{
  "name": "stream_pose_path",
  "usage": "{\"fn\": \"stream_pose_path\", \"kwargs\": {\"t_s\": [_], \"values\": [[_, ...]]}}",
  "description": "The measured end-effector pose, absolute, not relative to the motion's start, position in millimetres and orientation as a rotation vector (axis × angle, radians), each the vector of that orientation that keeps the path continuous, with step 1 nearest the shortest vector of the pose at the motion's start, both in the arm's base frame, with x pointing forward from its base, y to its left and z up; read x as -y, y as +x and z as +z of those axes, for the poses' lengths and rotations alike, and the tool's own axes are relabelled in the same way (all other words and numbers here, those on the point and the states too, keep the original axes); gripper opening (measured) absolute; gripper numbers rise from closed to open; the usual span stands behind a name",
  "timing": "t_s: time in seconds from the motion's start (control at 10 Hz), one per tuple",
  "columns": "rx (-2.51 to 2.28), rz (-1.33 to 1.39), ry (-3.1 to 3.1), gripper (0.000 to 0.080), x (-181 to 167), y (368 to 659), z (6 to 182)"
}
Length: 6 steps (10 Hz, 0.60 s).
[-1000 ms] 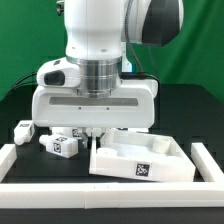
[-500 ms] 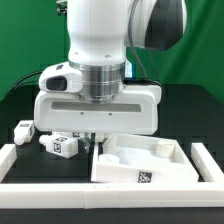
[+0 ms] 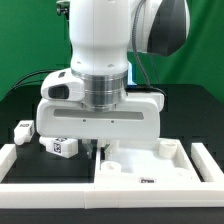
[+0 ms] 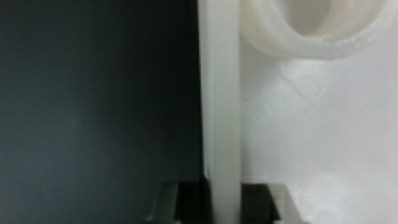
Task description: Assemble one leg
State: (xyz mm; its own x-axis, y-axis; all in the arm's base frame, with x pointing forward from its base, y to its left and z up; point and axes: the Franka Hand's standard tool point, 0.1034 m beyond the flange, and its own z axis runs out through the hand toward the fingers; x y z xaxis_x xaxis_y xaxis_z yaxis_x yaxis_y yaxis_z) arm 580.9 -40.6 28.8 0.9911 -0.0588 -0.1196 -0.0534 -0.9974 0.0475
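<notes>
Clamping onto the white tray-like panel [image 3: 130,175], the gripper [image 3: 97,148] is pinching the panel's thin wall on the exterior view's left, and the wrist view is showing that wall squeezed right between both fingers [image 4: 178,203]. The leg [image 3: 61,146] is lying on the black table [image 3: 15,105] just left of the claw, apart from it, with another tagged block [image 3: 22,128] sitting further left

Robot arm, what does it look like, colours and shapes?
The arm is glossy white and rounded, with a dark grey joint cap and a ribbed silver ring. The gripper has a wide white boxy body and short black fingers.
</notes>
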Motion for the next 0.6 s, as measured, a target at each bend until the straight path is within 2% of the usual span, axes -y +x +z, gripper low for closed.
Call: {"fn": "stream_pose_path", "kwargs": {"t_s": [0.3, 0.6], "values": [[0.093, -0.192, 3.097, 0.0055, 21, 581, 20.6], [0.063, -0.212, 3.084, 0.0055, 20, 582, 18.3]]}}
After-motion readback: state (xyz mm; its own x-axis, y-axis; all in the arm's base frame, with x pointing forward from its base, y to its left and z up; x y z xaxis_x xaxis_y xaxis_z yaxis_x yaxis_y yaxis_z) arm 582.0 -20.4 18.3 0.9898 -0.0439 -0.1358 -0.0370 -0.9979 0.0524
